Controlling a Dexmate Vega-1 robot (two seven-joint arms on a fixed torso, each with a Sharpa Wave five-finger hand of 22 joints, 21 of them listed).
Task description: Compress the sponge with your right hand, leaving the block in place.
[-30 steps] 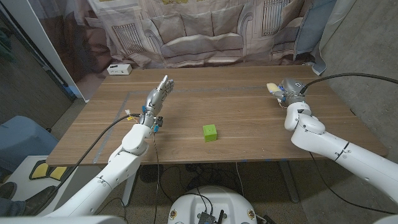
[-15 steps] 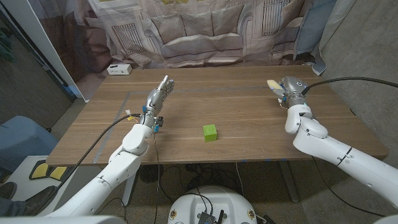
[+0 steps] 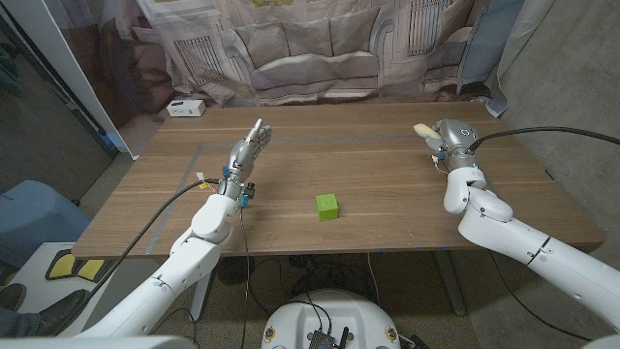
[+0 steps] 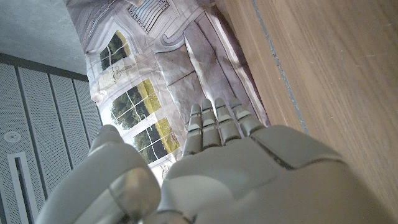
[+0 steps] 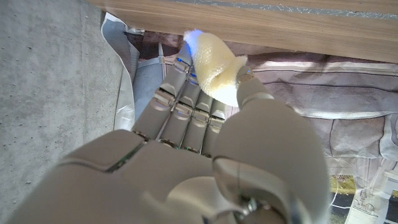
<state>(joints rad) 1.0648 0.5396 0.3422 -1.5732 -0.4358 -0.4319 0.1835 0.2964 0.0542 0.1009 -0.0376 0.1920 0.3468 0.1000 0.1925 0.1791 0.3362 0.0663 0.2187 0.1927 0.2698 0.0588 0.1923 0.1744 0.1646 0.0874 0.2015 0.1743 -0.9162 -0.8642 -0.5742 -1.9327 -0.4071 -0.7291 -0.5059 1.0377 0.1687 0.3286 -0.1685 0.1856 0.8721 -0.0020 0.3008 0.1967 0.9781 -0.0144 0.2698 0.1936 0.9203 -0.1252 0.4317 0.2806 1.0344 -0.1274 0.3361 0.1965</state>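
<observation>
right hand (image 3: 448, 136) has the yellow sponge (image 5: 214, 68) pinched between thumb and fingers, at the desk's (image 3: 387, 174) far right | squeeze underway, I judge; how hard, can't tell | green block (image 3: 327, 206) mid-desk, untouched | left hand (image 3: 244, 151) open, holding nothing

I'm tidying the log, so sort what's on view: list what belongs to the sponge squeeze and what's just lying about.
Job:
- right hand, gripping the sponge
- sponge, pale yellow, pinched in the fingers

Lying about:
- green block, sitting apart mid-table
- left hand, holding nothing, fingers straight
- white box at the far corner
</observation>
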